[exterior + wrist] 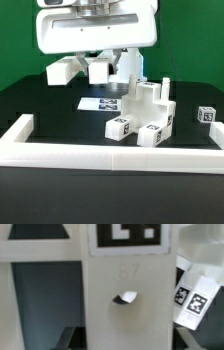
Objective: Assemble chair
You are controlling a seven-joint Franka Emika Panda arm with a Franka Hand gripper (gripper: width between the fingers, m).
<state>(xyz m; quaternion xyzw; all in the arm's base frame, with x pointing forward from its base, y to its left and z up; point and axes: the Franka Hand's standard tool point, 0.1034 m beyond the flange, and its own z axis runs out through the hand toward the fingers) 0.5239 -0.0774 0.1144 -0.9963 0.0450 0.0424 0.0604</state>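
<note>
We are seeing the chair partly joined on the surface; the end effector is pinching a white bar, a tagged block is lying loose

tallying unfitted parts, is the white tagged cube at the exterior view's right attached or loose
Loose: the white tagged cube sits on the black table, apart from the white chair assembly.
</note>
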